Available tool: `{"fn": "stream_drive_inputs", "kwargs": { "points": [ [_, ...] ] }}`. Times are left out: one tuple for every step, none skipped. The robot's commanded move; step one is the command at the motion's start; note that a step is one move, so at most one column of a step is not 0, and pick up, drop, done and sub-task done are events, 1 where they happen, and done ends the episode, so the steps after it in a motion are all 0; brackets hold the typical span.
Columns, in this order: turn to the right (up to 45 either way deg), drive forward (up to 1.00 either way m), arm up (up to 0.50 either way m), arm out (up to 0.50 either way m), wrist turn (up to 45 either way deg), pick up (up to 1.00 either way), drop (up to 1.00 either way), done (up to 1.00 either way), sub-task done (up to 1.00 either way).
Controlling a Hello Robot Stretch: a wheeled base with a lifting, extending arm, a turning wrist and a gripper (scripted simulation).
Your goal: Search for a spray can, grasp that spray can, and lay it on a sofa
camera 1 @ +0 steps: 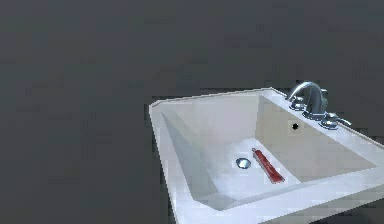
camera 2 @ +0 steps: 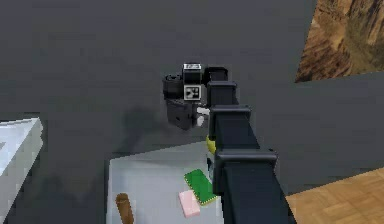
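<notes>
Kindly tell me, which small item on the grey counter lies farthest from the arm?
The brown item; the green item and the pink item lie beside the arm.

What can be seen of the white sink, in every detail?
The sink is a deep, rectangular white basin, smooth like ceramic, at the forward view's lower right. A curved chrome faucet sits on its rim at the right, and a round metal drain is in its bottom. A slim red object lies flat beside the drain.
</notes>
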Motion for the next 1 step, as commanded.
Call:
{"fn": "stream_drive_inputs", "kwargs": {
  "points": [
    [0.0, 0.00, -0.26, 0.00, 0.0, 0.00, 0.00, 0.00, 0.00]
  ]
}}
